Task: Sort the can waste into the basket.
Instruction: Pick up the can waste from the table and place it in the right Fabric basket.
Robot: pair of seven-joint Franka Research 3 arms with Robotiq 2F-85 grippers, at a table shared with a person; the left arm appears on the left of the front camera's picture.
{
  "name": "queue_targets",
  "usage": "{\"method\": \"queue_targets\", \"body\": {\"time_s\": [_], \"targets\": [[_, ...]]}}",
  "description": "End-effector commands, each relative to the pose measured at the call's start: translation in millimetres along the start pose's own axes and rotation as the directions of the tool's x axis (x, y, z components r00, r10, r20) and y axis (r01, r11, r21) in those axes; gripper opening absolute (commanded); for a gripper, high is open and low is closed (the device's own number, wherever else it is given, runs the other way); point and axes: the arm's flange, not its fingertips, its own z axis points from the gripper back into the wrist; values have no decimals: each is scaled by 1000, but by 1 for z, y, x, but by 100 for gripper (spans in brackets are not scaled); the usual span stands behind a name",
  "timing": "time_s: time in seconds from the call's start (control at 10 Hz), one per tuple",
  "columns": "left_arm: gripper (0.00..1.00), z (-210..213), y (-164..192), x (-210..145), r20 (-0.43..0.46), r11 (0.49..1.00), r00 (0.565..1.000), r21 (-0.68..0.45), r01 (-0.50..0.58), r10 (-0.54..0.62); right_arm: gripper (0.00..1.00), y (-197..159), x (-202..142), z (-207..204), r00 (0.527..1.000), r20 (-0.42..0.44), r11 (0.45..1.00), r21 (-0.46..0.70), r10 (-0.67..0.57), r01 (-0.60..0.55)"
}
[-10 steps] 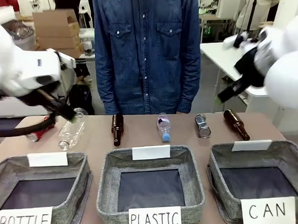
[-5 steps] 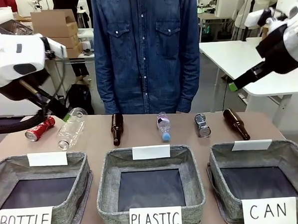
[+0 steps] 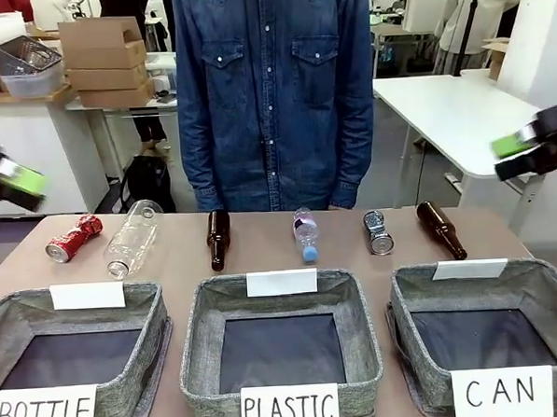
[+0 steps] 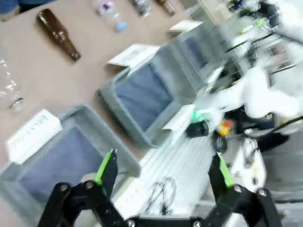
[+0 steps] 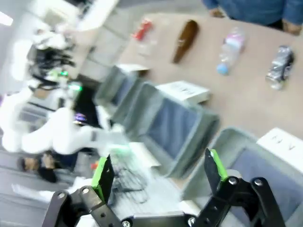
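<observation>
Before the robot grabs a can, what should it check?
1. Left tool open: ok.
2. Right tool open: ok.
3. Silver can lying free on the table: ok.
4. Red can lying free on the table: ok.
5. CAN basket has room: ok, nothing in it.
6. A tool lined up over a can: not ok, both are out at the sides.

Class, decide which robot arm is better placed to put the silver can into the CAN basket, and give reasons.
Right, probably. The right hand hangs open on the right, where the silver can and the CAN basket both lie. The left hand is far across, nearer the red can.
</observation>
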Motion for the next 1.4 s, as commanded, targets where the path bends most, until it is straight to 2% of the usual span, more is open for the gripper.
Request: {"method": "queue_targets", "body": {"time_s": [0.0, 0.1, 0.3, 0.4, 0.5, 0.6, 0.7, 1.1, 1.3], "targets": [[100, 36, 19, -23, 227, 983, 961, -136, -126, 155, 100, -41, -2, 24, 949, 90, 947, 142, -302, 288], [100, 57, 31, -39, 337, 974, 923, -188, -130, 188, 100, -56, -13, 37, 917, 167, 929, 151, -361, 338], [100, 72, 56, -65, 436, 956, 862, -248, -158, 256, 100, -72, -38, 63, 859, 328, 919, 161, -394, 360], [100, 63, 67, -64, 400, 959, 885, -243, -146, 236, 100, -73, -46, 69, 824, 395, 913, 125, -405, 388], [100, 42, 73, -54, 250, 976, 945, -110, -189, 211, 100, -65, -50, 68, 785, 507, 902, -36, -354, 430], [100, 16, 73, -41, 62, 971, 978, 122, -205, 198, 100, -91, -30, 90, 840, 317, 898, 167, -441, 408], [100, 69, 70, -73, 380, 955, 884, -216, -201, 272, 100, -91, -30, 90, 840, 317, 898, 167, -441, 408], [100, 69, 70, -73, 380, 955, 884, -216, -201, 272, 100, -87, -35, 85, 830, 309, 886, 155, -464, 437], [100, 69, 70, -73, 380, 955, 884, -216, -201, 272, 100, -73, 1, 62, 890, 267, 911, -83, -371, 405]]}}
